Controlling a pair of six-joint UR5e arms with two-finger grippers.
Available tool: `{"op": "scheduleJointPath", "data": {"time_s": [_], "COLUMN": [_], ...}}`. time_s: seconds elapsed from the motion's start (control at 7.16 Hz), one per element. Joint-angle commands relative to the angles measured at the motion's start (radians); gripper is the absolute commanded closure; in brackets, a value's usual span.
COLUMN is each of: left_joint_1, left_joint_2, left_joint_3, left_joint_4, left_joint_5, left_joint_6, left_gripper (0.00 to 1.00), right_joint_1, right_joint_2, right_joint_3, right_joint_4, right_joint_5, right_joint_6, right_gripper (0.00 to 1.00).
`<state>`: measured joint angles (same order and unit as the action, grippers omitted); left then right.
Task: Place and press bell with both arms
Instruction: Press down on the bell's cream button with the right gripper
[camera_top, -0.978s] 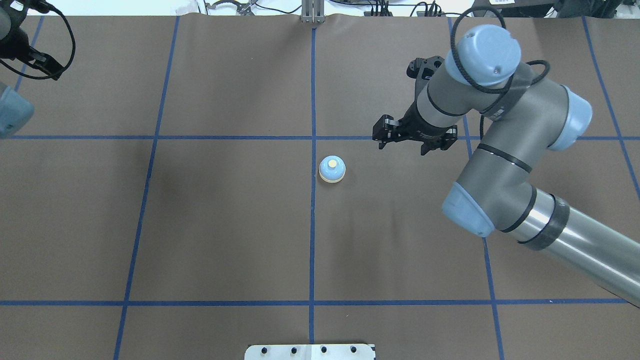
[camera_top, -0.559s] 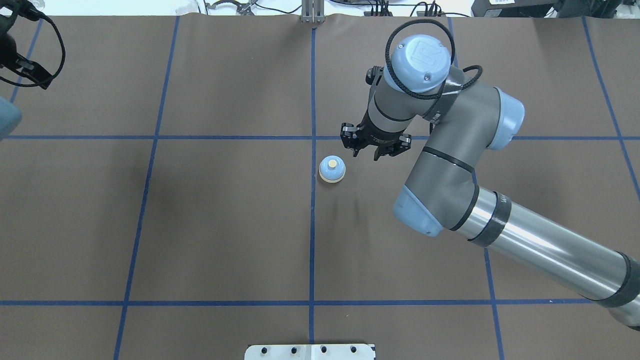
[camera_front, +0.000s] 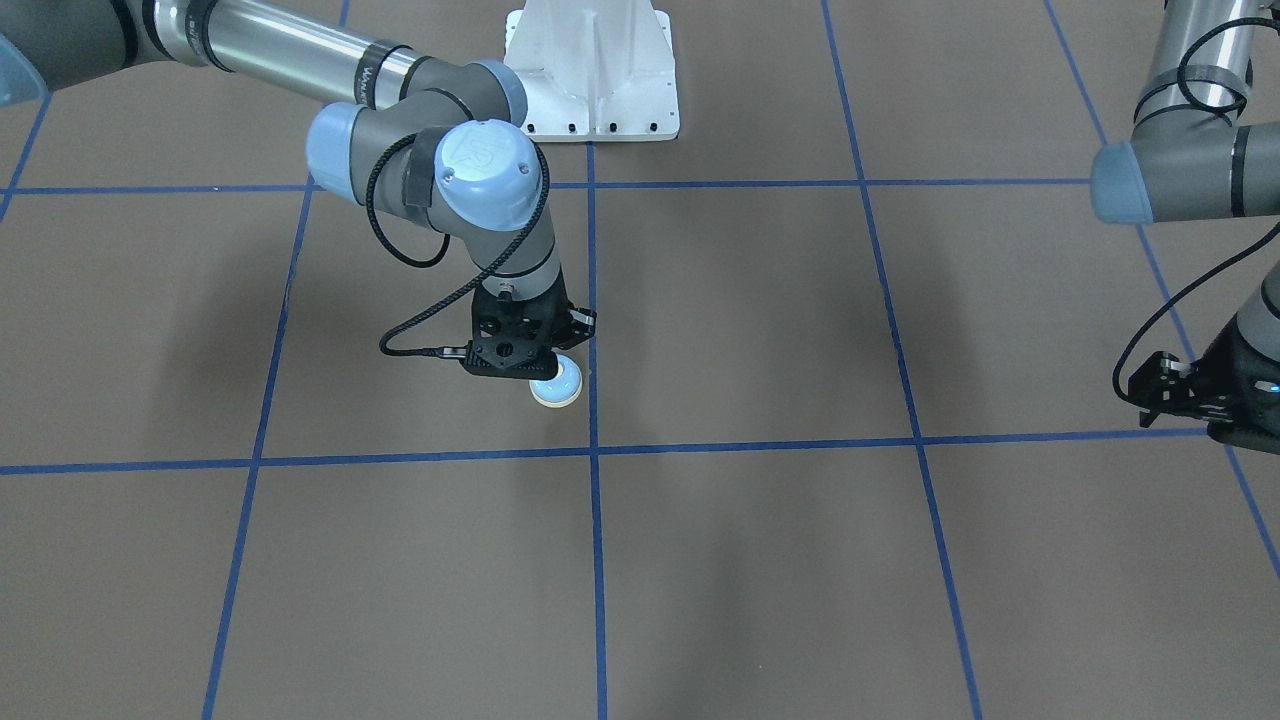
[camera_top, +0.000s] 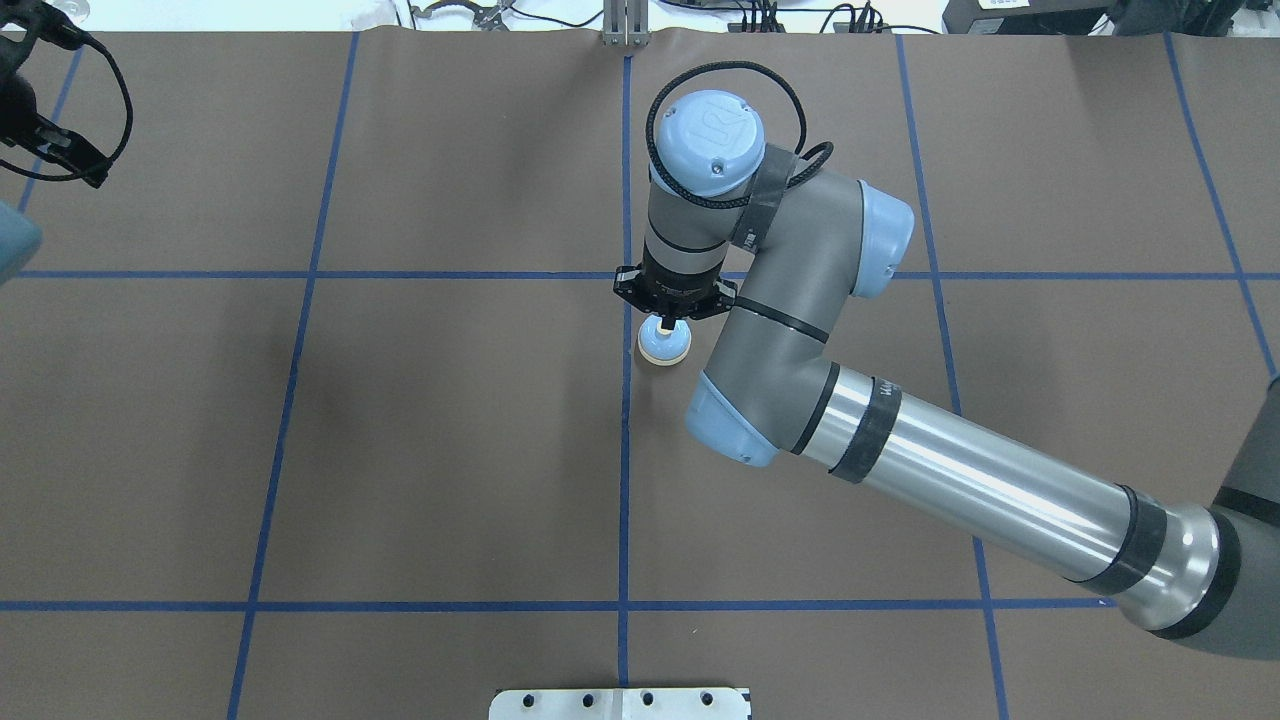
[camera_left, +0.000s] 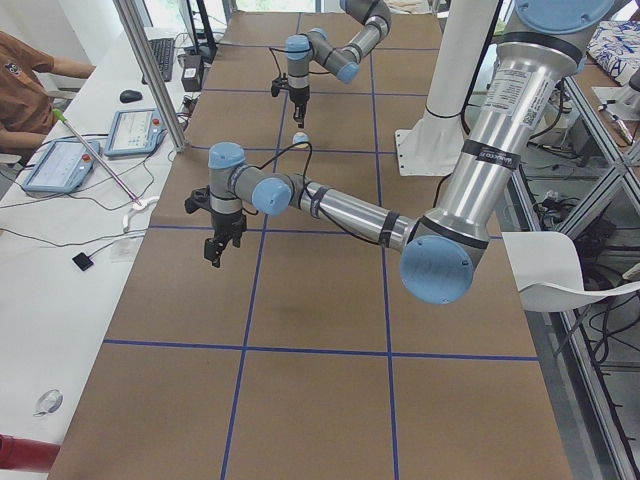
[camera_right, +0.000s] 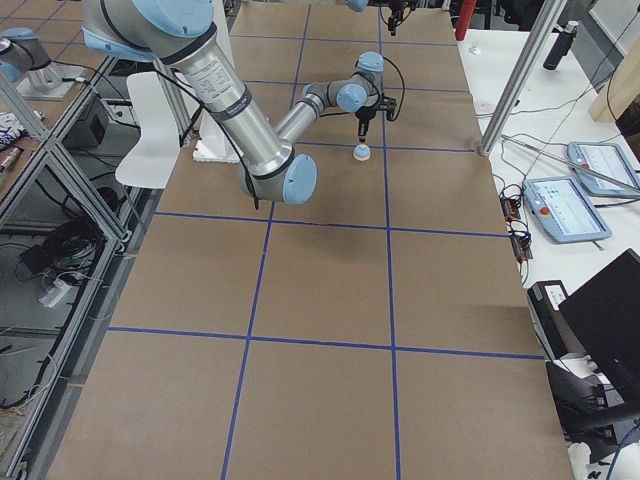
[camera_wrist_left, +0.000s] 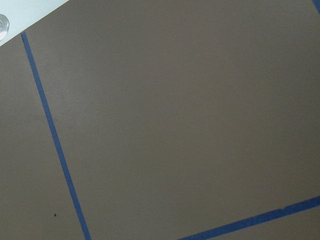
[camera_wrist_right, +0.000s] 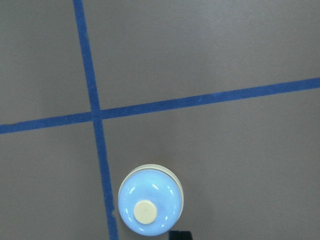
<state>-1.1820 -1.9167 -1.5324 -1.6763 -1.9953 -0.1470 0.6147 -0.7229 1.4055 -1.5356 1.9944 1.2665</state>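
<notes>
1. Centrally, the bell (camera_top: 664, 345) is being shown standing upright on the brown surface (camera_top: 450, 450), with its cream button facing up and its cream base rim lying flat.
2. It is being bordered by blue tape lines (camera_top: 625, 480): the long centre line is running just beside it on the robot's left. A cross line is passing near it on the side away from the robot's base.
3. The right end effector (camera_top: 666, 322) is being held directly over the bell and is pointing straight down. Its fingers are being pressed together, and nothing is being gripped between them.
4. In the exterior left view a small gap is being shown between the end effector and the button. In the right wrist view the button is being left uncovered, and only a black fingertip (camera_wrist_right: 180, 234) is showing at the bottom edge, just beside the dome.
5. The right arm (camera_top: 950, 470) is being stretched in from the robot's right side. Its wrist is being bent down over the middle of the surface, and a black cable (camera_top: 790, 85) is being looped around its light-blue joint cap.
6. The left end effector (camera_front: 1150, 385) is being held above the surface, well apart from the bell, out toward the robot's left end. Its fingers are being held apart.
7. In the left wrist view only brown cover, blue tape and a white corner with a small clear object are being shown.
8. A white pedestal (camera_front: 590, 80) is being seen bolted down at the robot's edge of the surface, on the centre line.
</notes>
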Motion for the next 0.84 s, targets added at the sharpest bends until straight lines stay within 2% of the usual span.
{"op": "scheduleJointPath", "data": {"time_s": [0.0,0.7], "left_joint_1": [0.002,0.004], "left_joint_2": [-0.007,-0.007], "left_joint_3": [0.0,0.0], "left_joint_4": [0.0,0.0], "left_joint_5": [0.0,0.0], "left_joint_6": [-0.006,-0.006], "left_gripper": [0.0,0.0], "right_joint_1": [-0.004,-0.012], "right_joint_2": [0.017,0.014], "right_joint_3": [-0.033,-0.086], "right_joint_4": [0.005,0.009], "right_joint_5": [-0.003,-0.003], "right_joint_6": [-0.013,-0.013], "right_gripper": [1.0,1.0]}}
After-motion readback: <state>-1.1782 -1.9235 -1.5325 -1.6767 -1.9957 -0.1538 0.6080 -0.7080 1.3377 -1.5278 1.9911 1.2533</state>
